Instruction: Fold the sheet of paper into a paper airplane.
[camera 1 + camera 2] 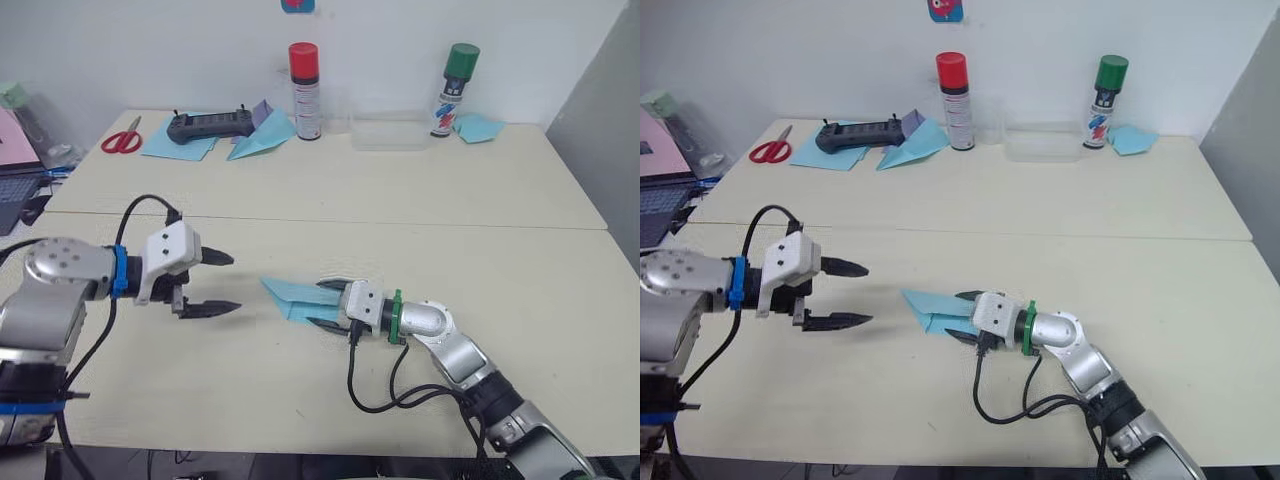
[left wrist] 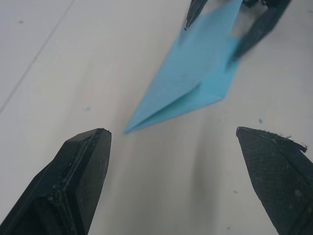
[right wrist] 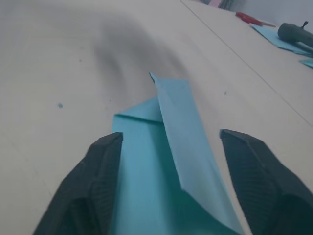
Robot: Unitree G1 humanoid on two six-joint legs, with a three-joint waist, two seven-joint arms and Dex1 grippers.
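The sheet of paper (image 1: 293,297) lies on the near table as a narrow light blue dart with a raised fold along it, its point towards my left. My right gripper (image 1: 328,304) is open and straddles the dart's blunt end, one finger on each side; the right wrist view shows the paper (image 3: 166,161) running between the wide-apart fingers (image 3: 93,186). My left gripper (image 1: 215,283) is open and hovers a short way left of the point, aimed at it and apart from it. In the left wrist view the dart (image 2: 195,73) lies ahead of that gripper (image 2: 171,131).
Along the back edge stand a red-capped spray can (image 1: 304,90), a clear plastic box (image 1: 390,132) and a green-capped can (image 1: 456,90). Red scissors (image 1: 122,138), a black controller (image 1: 205,125), a wider blue dart with a lilac piece (image 1: 262,137) and a small blue paper lump (image 1: 480,127) also lie there.
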